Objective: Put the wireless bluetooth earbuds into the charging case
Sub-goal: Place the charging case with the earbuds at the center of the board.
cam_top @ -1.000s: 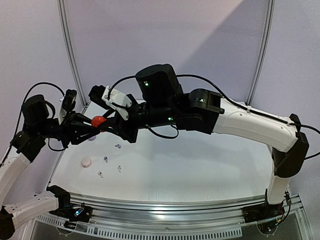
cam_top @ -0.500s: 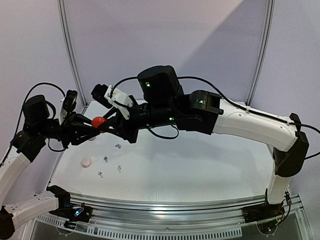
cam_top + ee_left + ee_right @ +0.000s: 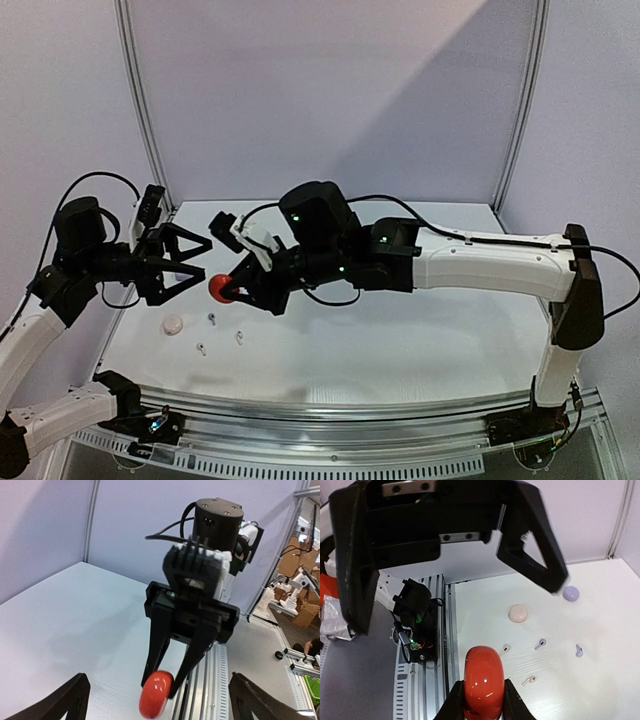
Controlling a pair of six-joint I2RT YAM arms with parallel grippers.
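Top external view: we see the left gripper (image 3: 192, 268) held above the left part of the white table (image 3: 400, 340), its fingers spread fully apart with nothing between them. Just beside it, the right gripper (image 3: 228, 290) has its fingers drawn in to a narrow gap on a glossy red rounded plastic case (image 3: 217, 288) and holds it in the air, clear of the table.

Right wrist view: we confirm the grip. The red case sits squarely between the two black fingertips (image 3: 456, 700), one on each side.

Left wrist view: the left gripper's own fingers (image 3: 65, 700) stand at the two bottom corners, well apart, facing the red case.

On the table below, we locate four tiny stemmed earbuds (image 3: 540, 643), two white and two lilac-grey. They lie loose, apart from one another, near a pale pink round case (image 3: 518, 613) and a lilac round case (image 3: 570, 593), touching neither.
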